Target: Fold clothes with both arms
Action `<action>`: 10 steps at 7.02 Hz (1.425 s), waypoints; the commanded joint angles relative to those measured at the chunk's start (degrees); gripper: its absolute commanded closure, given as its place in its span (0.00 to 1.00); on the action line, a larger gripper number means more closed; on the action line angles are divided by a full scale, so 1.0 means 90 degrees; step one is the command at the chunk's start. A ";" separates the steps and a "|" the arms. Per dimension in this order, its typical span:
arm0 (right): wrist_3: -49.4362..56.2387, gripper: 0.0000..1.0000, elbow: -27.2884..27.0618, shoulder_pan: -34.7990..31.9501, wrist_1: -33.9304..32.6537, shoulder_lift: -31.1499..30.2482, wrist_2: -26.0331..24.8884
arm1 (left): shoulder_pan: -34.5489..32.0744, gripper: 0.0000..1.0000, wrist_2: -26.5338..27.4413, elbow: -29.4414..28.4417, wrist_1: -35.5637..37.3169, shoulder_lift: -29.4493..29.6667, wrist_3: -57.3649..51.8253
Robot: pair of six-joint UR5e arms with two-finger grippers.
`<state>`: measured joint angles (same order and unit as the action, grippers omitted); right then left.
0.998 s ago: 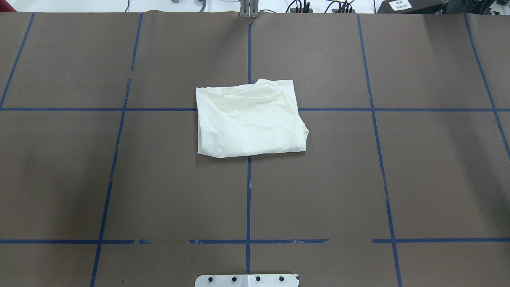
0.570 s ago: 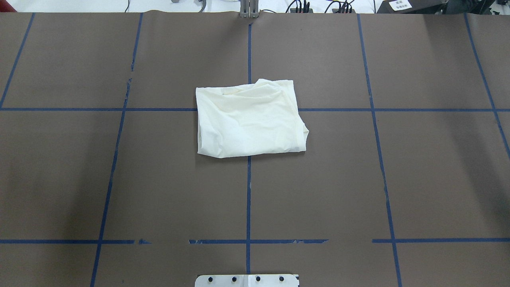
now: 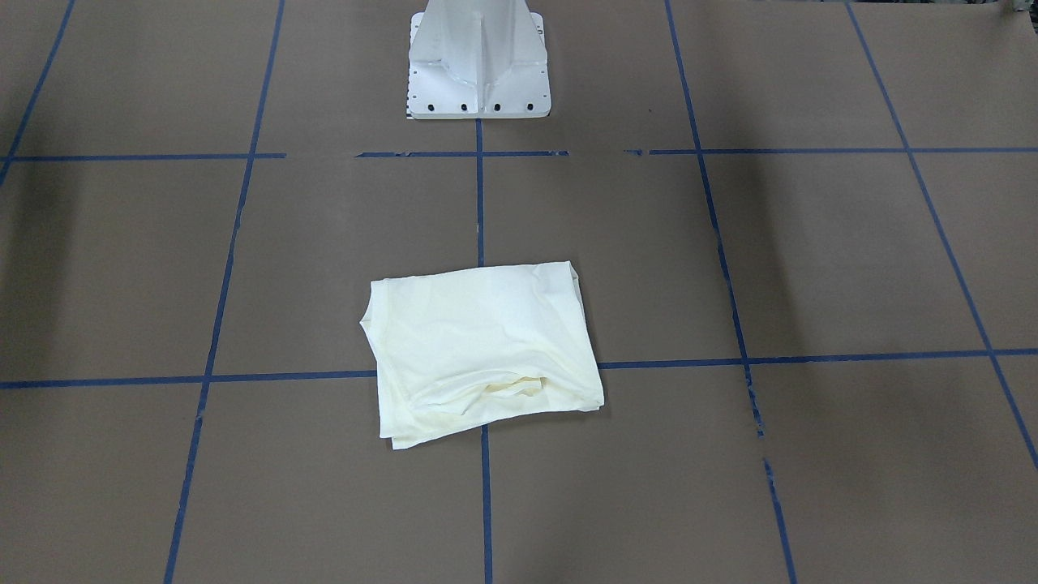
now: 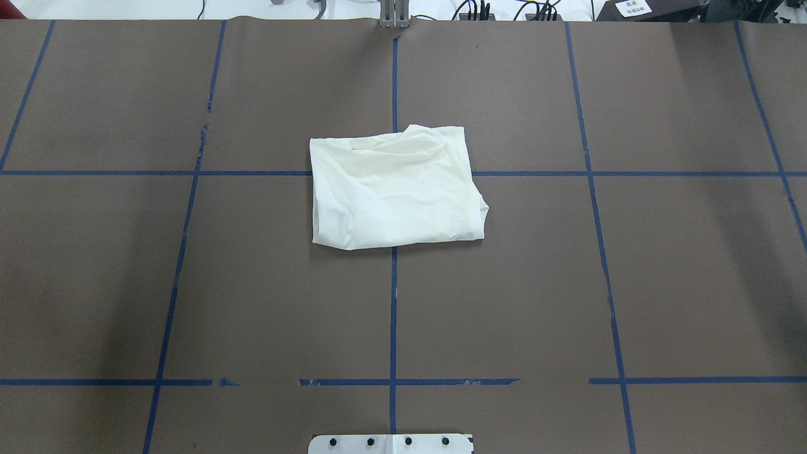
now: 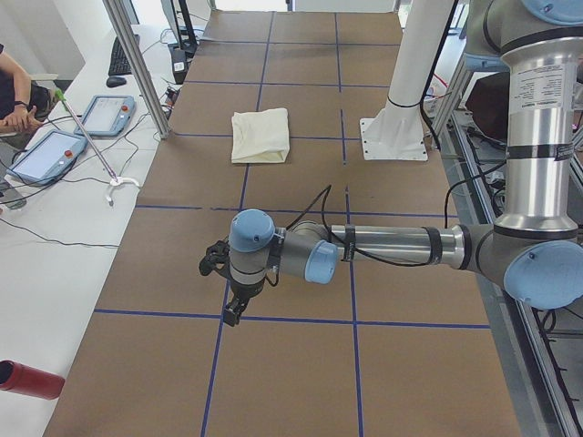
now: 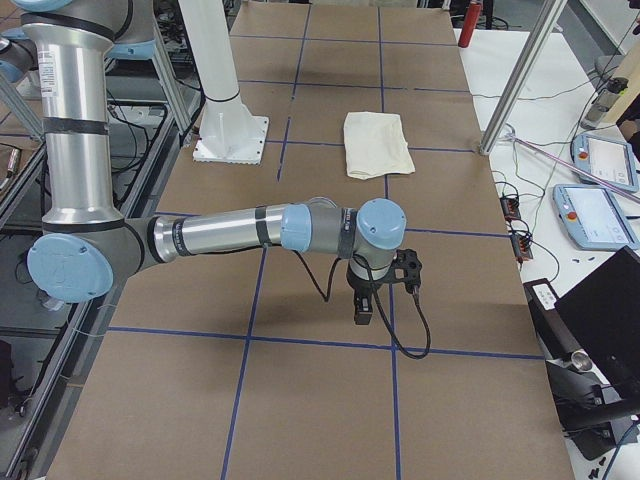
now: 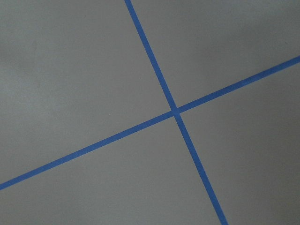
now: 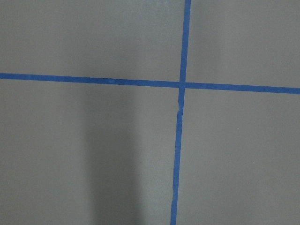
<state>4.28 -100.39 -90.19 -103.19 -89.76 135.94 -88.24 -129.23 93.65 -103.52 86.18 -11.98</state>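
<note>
The clothes are one cream-white shirt [image 4: 397,189], folded into a rough rectangle with its plain side up, lying at the table's middle where two blue tape lines cross [image 3: 482,353] [image 5: 261,135] [image 6: 377,143]. Neither arm touches it. My left arm stretches low over the table's left end, its gripper [image 5: 233,314] pointing down, far from the shirt. My right arm does the same at the right end, gripper [image 6: 362,312] also pointing down. Only the side views show the grippers, so I cannot tell whether they are open or shut. Both wrist views show only brown table and blue tape.
The white pedestal base [image 3: 478,65] stands at the robot's edge of the table. Teach pendants [image 5: 105,114] [image 6: 590,215] and cables lie on white side tables. A red cylinder [image 5: 27,378] lies off the left end. A person [image 5: 14,91] sits at the far side.
</note>
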 commanded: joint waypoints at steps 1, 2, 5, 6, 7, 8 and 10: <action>-0.0182 0.00 -0.0018 -0.0008 0.0001 0.0002 0.0003 | 0.0000 0.00 0.0003 -0.0024 0.0047 -0.0005 0.0802; -0.0183 0.00 -0.0018 0.0002 0.0001 0.0002 0.0003 | 0.0000 0.00 -0.0006 -0.0025 0.0047 -0.0005 0.0795; -0.0183 0.00 -0.0027 -0.0008 0.0001 0.0012 0.0003 | 0.0000 0.00 -0.0036 -0.0054 0.0056 -0.0005 0.0872; -0.0183 0.00 -0.0027 -0.0008 0.0001 0.0012 0.0003 | 0.0000 0.00 -0.0045 -0.0112 0.0057 -0.0014 0.1356; -0.0183 0.00 -0.0027 -0.0008 0.0001 0.0012 0.0003 | 0.0000 0.00 -0.0046 -0.0112 0.0057 -0.0015 0.1477; -0.0183 0.00 -0.0047 0.0002 0.0001 0.0012 0.0003 | 0.0000 0.00 -0.0046 -0.0122 0.0057 -0.0005 0.1507; -0.0193 0.00 -0.0057 -0.0008 0.0001 0.0022 0.0003 | 0.0000 0.00 -0.0046 -0.0142 0.0057 -0.0005 0.1507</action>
<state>2.58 -100.81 -90.21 -103.18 -89.62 135.97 -88.24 -129.64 92.52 -103.01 86.12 1.46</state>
